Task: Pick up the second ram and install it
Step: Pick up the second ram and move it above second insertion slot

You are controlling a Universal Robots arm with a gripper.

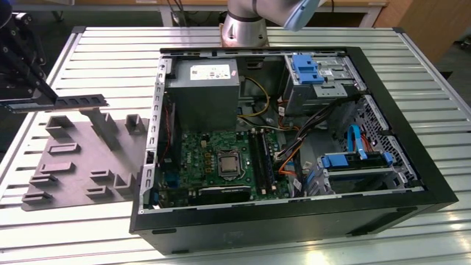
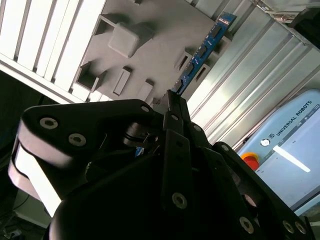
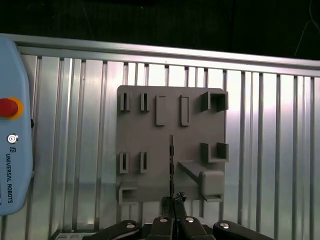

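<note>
Status of the jaws: closed about midway along the second ram (image 1: 83,101); in both wrist views the two fingers (image 3: 181,201) sit pressed against the board's flat faces, with the rest of the stick projecting beyond them.

Position of the second ram: held level above the grey plastic tray (image 1: 74,160), over the tray's upright blocks and apparently clear of them; the tray lies near the edge of the slatted aluminium surface (image 1: 110,49) at the exterior view's left. The open computer case (image 1: 412,182) occupies the middle of the surface, well apart from the stick; inside it lie the green motherboard (image 1: 220,160) and its long black slot rails (image 1: 261,157). Whether the rails are occupied cannot be told.

Handling properties (assessment):
- Light, thin and stiff; it should not sag in the present mid-length grip.
- Fragile; chips and edge contacts are likely to suffer under pinching or scraping.
- The smooth faces may slip; the long overhang gives leverage to any knock.

Recommended hold: across the flat faces near the middle, as at present; keep clear of the contact edge.
</note>
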